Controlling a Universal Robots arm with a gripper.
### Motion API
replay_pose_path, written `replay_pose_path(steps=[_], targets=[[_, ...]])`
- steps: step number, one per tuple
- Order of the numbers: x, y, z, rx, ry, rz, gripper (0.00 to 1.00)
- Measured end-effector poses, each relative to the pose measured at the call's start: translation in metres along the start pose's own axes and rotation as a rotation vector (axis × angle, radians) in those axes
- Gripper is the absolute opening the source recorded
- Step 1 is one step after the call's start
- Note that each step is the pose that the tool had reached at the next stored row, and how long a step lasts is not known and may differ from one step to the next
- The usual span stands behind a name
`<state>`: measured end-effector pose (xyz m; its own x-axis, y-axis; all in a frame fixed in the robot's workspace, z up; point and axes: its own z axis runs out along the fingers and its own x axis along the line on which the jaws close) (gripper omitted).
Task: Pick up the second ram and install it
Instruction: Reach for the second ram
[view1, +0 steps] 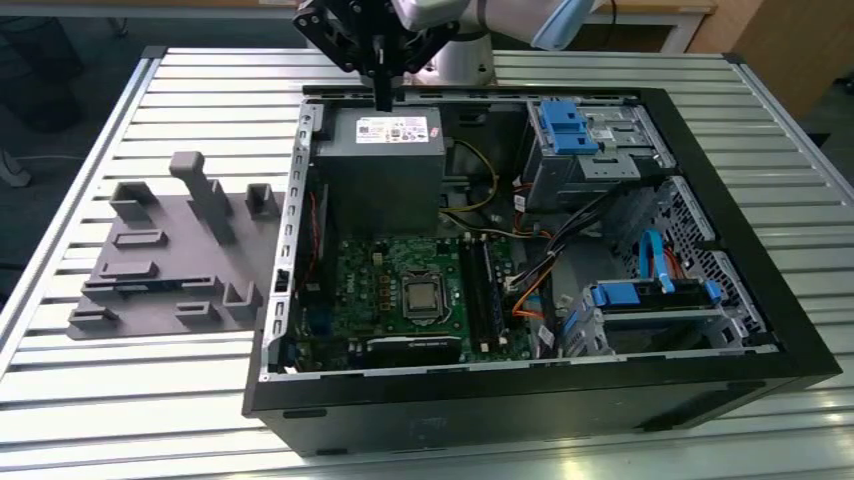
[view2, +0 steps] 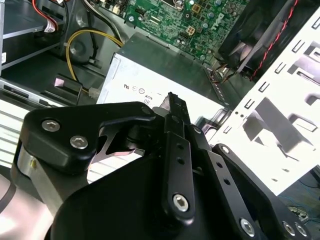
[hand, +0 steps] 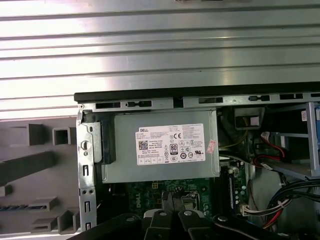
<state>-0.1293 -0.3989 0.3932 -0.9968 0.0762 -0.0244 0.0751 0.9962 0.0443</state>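
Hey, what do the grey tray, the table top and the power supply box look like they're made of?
Grey tray: probably plastic, matte; uniform dull grey with blocky moulded shapes. Table top: metal, likely aluminium; bright, reflective ribbed slats. Power supply box: seemingly sheet metal, bare satin grey; thin folded edges in the first wrist view.

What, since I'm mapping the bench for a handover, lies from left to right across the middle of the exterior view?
grey tray → green motherboard → blue drive caddy → case's black right wall
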Motion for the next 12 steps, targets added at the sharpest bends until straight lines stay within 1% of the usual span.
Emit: replay_pose_path(steps=[12], targets=[[0.0043, -0.0003, 0.0001, -0.0001, 0.0, 0.0, 0.11]])
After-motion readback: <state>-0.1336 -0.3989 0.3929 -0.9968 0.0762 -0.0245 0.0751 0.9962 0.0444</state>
